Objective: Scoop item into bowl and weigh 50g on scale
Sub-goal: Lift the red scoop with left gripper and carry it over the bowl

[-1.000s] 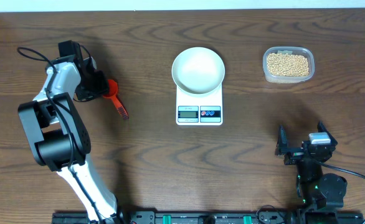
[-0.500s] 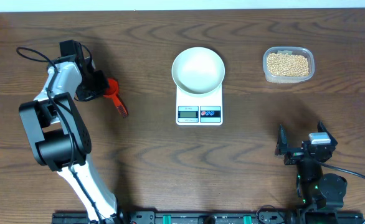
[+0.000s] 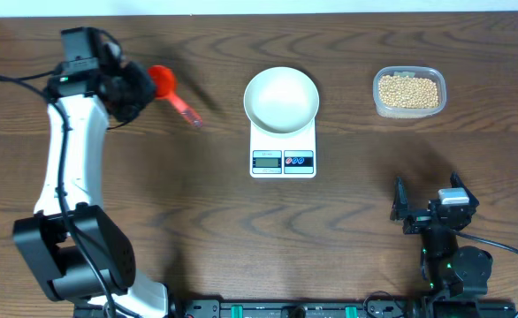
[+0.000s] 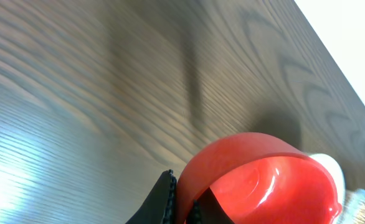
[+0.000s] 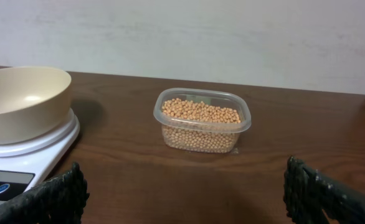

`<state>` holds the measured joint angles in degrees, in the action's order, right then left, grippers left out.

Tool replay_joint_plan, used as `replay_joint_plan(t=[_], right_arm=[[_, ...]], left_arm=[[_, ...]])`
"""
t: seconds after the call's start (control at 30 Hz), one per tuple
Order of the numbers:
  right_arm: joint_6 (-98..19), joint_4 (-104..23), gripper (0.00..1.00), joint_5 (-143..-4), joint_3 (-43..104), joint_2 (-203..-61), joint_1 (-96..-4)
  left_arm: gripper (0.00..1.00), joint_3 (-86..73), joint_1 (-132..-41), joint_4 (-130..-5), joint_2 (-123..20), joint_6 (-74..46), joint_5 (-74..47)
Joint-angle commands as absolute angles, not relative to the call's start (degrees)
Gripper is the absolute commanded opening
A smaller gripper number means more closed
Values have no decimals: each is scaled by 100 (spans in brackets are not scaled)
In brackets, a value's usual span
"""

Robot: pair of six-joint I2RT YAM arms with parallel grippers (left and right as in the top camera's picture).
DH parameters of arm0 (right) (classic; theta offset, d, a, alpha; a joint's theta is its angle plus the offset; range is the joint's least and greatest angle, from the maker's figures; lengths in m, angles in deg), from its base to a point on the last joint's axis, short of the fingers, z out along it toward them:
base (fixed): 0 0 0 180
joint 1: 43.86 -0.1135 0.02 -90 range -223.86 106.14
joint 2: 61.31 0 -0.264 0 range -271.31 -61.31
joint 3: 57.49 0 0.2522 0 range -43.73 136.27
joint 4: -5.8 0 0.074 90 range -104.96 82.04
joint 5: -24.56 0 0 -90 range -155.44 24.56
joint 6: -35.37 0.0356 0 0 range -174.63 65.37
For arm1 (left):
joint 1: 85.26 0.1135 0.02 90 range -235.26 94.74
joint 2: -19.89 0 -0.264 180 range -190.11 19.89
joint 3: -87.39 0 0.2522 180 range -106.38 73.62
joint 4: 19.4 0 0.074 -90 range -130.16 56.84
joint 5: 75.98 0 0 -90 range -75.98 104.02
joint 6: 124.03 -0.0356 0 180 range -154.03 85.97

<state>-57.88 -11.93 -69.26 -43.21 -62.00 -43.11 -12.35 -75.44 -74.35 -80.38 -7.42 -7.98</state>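
Note:
The white bowl [image 3: 281,98] stands empty on the white scale [image 3: 283,150] at the table's middle; both show at the left of the right wrist view, the bowl [image 5: 20,102] on the scale [image 5: 27,162]. The tan beans [image 3: 407,90] fill a clear tub at the back right, also seen in the right wrist view [image 5: 201,121]. My left gripper [image 3: 140,84] is shut on the rim of a red scoop [image 3: 163,81], held above the table at the back left; the scoop's cup shows at the lower right of the left wrist view [image 4: 257,180]. My right gripper [image 3: 429,210] is open and empty near the front right.
The clear rectangular tub [image 3: 408,92] holds the beans. The scoop's handle [image 3: 186,111] points toward the scale. A white wall [image 5: 182,37] runs behind the table's far edge.
My left arm has lifted the red scoop off the table and swung it back and to the right, toward the bowl. The right arm has not moved.

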Motion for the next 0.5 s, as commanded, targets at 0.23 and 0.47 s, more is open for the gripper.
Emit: replay_joint_plan(t=[0.23, 0.47], right_arm=[[-5814, -1202, 99, -6897, -4341, -6170, -4343], [-5814, -1202, 99, -6897, -4341, -6170, -4343]], left_arm=[[7, -1285, -9220, -7376, -8114, 795, -538], [7, -1285, -10182, -7376, -8116, 1969, 459]])
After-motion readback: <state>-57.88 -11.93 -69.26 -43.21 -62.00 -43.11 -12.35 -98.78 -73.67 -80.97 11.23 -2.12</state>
